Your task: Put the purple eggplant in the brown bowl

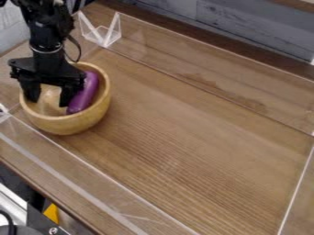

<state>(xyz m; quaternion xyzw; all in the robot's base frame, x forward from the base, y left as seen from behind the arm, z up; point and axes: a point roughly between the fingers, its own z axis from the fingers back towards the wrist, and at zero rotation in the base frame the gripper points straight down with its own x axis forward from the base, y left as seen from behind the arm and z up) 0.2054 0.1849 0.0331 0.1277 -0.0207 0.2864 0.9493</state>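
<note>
The brown bowl (73, 120) sits near the left edge of the wooden table. Inside it the purple eggplant (84, 92) leans against the right wall, lying lengthwise. My black gripper (46, 94) points down into the bowl just left of the eggplant. Its fingers stand open with nothing between them. Whether the right finger touches the eggplant I cannot tell. The gripper hides the left part of the bowl's inside.
A clear plastic wall (123, 209) runs along the table's front and sides. A folded transparent piece (103, 33) stands at the back left. The wooden tabletop (196, 128) stretches to the right of the bowl.
</note>
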